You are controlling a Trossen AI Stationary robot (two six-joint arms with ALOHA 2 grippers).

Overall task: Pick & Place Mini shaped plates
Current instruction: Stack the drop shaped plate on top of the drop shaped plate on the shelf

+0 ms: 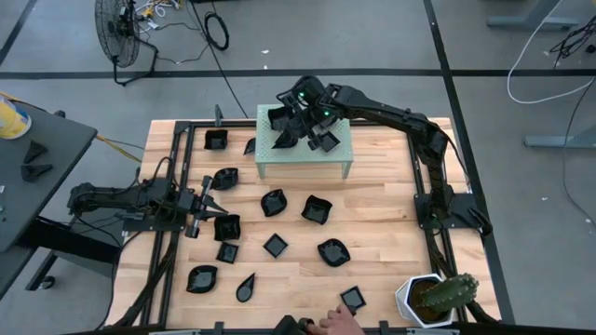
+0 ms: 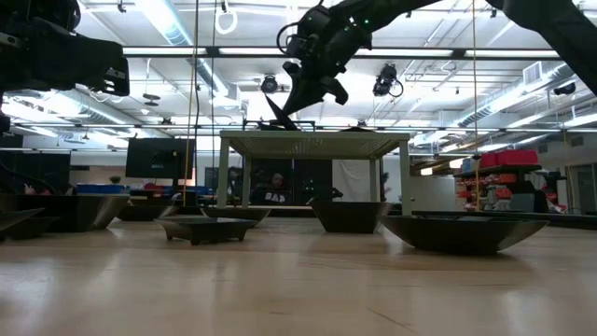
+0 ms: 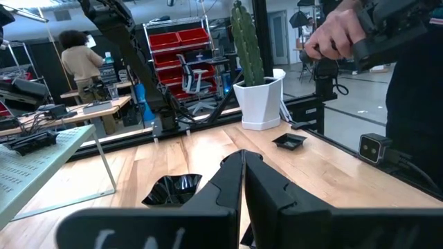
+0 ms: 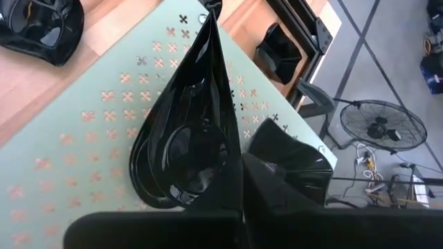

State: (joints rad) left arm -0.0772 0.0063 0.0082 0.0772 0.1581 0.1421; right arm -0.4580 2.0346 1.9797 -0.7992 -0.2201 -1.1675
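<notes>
I saw a white pot (image 1: 416, 300) at the near right corner of the desk (image 1: 382, 219), with a green cactus (image 1: 451, 291) in it. A pale green stand (image 1: 304, 158) stood at the far middle of the desk. One square plate (image 1: 278, 118) sat on its far left corner, and another plate (image 1: 327, 141) lay on its right side. The other black plates were spread over the desk, left and near of the stand, like the wavy plate (image 1: 317, 208) in the middle. The right side of the desk was bare wood, with lots of room to move.

My right tool (image 4: 239, 162) hung over the stand. It was clenched on a teardrop plate (image 4: 183, 138), holding it tipped up on edge, point away from the tool. I could not tell if the plate touched the stand.

My left tool (image 1: 216, 207) hung over the left side, clenched with nothing in it, just beside a plate (image 1: 227, 226).

A person's hand (image 1: 337, 323) rested at the near edge.
</notes>
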